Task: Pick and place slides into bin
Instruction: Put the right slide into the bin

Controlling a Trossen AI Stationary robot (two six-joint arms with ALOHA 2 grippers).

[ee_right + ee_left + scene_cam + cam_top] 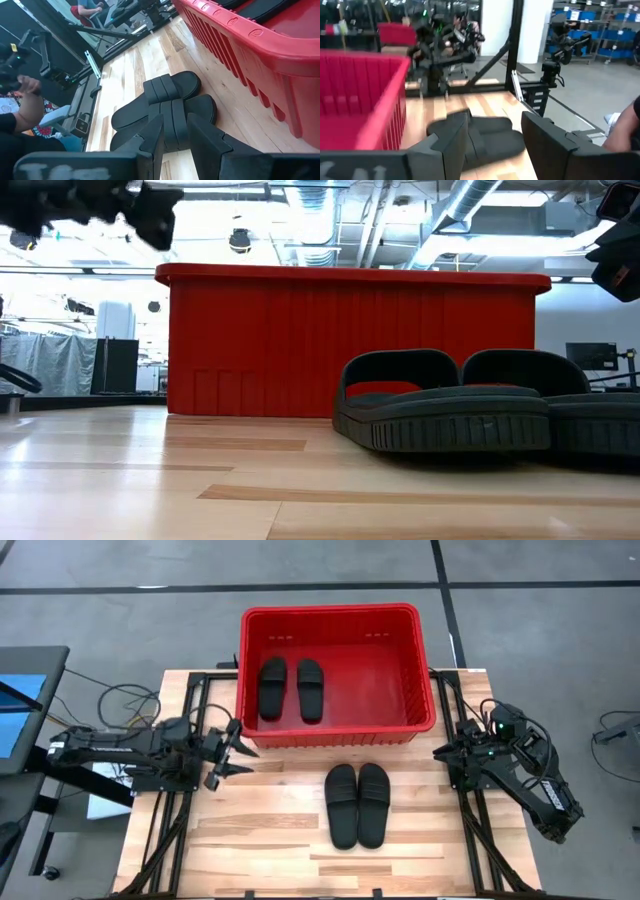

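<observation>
Halfway: two black slides (291, 688) sitting in the red bin (420, 725), two lying on the table (240, 840).
Both grippers hanging open, empty; remaining slides (357, 804) looking light, rubbery, flexible—pinching the wide strap seems best.

A pale wood-plank tabletop (260, 840) carries a red bin (425, 690) at its far edge and two black slides (357, 804) side by side in front of it.
</observation>
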